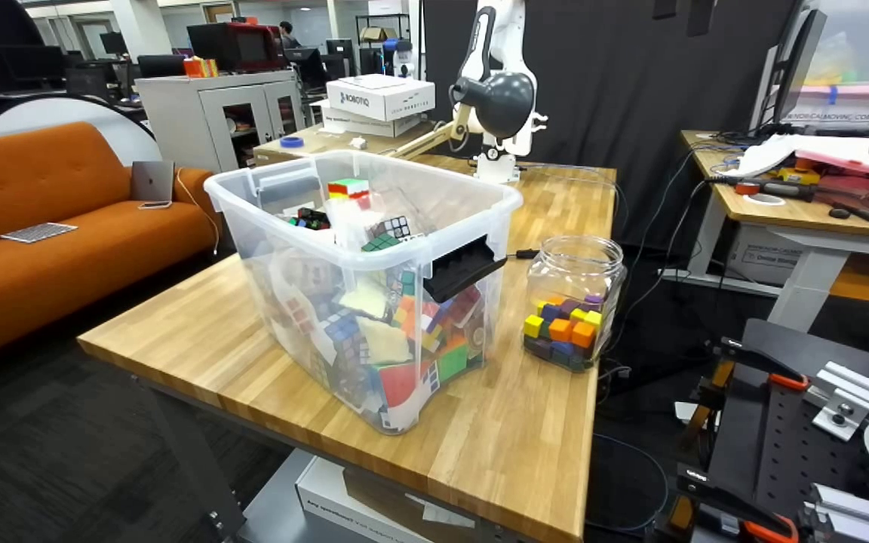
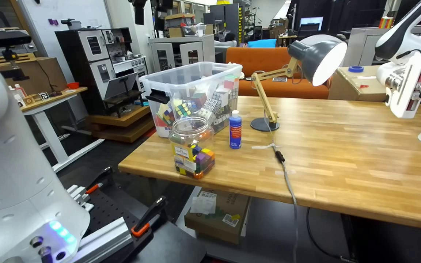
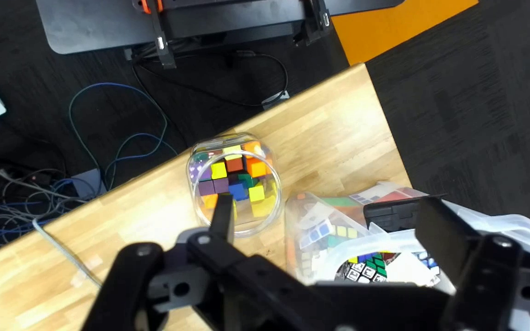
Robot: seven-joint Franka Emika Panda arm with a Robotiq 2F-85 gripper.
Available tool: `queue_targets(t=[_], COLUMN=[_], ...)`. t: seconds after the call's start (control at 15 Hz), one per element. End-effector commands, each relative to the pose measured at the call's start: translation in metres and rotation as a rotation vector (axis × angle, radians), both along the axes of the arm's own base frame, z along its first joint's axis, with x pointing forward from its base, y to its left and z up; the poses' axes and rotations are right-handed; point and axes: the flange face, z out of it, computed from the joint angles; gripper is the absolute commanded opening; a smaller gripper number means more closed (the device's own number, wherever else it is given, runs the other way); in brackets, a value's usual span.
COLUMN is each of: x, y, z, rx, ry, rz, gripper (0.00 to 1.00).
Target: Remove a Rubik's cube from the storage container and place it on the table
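The storage container, a large clear tub with a whitish rim and black latch, stands on the wooden table in both exterior views (image 1: 374,260) (image 2: 192,86) and shows in the wrist view (image 3: 380,240). It holds many puzzle cubes. A white-and-green Rubik's cube (image 3: 367,272) shows inside its rim in the wrist view; a cube with grey stickers (image 1: 395,228) lies near the top in an exterior view. The light-brown table (image 1: 525,437) (image 2: 323,160) (image 3: 325,124) is under it. My gripper (image 3: 329,216) is open and empty, high above; its fingertips show at the top of both exterior views (image 1: 682,11) (image 2: 150,19).
A clear jar of coloured blocks (image 1: 576,279) (image 2: 192,146) (image 3: 233,184) stands beside the container near the table edge. A blue bottle (image 2: 235,133) and a desk lamp (image 2: 265,98) stand nearby. A second robot arm (image 2: 408,80) is at the table's far end. A cable (image 2: 287,175) crosses the table.
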Motion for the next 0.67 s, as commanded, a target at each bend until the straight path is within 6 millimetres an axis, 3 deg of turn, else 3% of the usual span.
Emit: queue_targets(t=[0.0,0.6], x=[0.0174,0.0193], y=[0.0206,0.0271], z=[-0.0052,-0.0094], rx=[-0.014,-0.031], ry=[-0.014,-0.017], rz=[0.034,0.050], gripper=[1.00,1.00])
